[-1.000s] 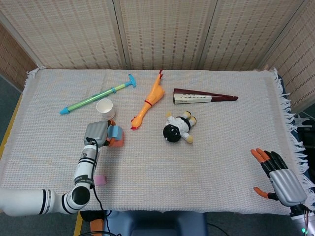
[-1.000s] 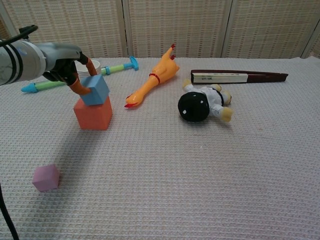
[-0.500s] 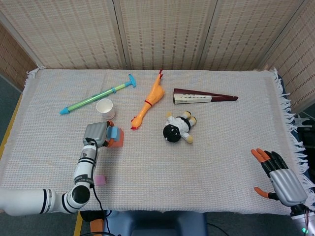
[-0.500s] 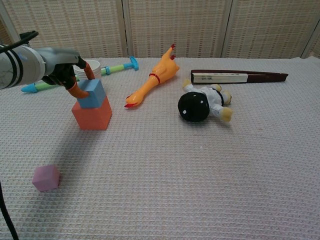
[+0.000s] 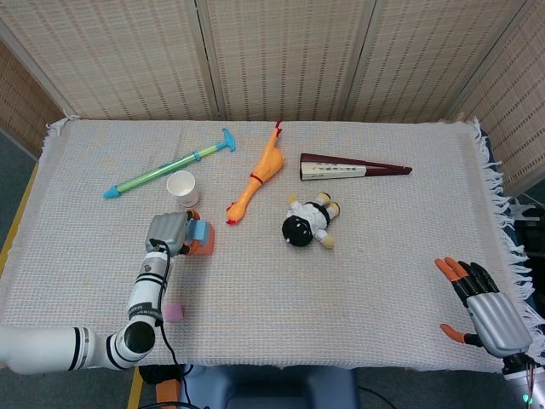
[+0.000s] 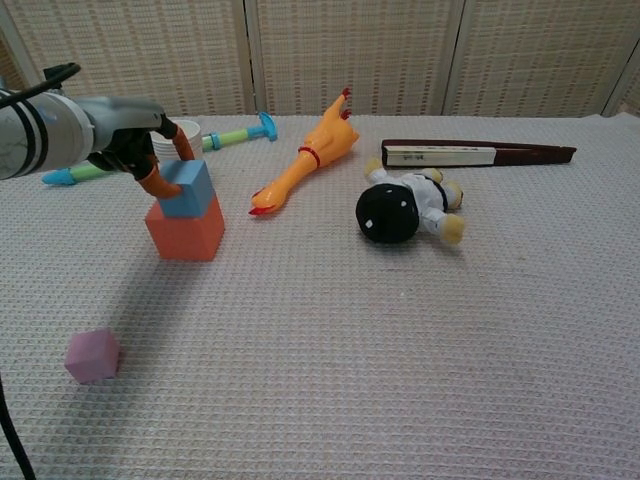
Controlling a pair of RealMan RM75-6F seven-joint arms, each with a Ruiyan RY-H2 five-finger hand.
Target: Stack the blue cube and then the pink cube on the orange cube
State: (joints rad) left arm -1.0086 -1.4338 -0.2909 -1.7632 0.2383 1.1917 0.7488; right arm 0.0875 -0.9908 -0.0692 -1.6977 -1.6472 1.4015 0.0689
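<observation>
The blue cube (image 6: 188, 188) sits slightly askew on top of the orange cube (image 6: 185, 230), left of centre on the cloth. My left hand (image 6: 140, 148) pinches the blue cube from its left side with orange-tipped fingers. In the head view the same hand (image 5: 167, 232) covers part of the blue cube (image 5: 201, 231) and the orange cube (image 5: 201, 247). The pink cube (image 6: 92, 355) lies alone near the front left, also seen as pink cube (image 5: 173, 312). My right hand (image 5: 481, 302) hovers at the front right edge, fingers spread, holding nothing.
A white cup (image 6: 185, 134) and a green-blue water squirter (image 6: 160, 150) lie just behind the stack. A rubber chicken (image 6: 305, 153), a black-and-white doll (image 6: 405, 208) and a folded fan (image 6: 470, 153) occupy the middle and back right.
The left hand has lowered the tilted blue cube onto the orange cube, where it now rests more squarely. The right hand has not moved.
</observation>
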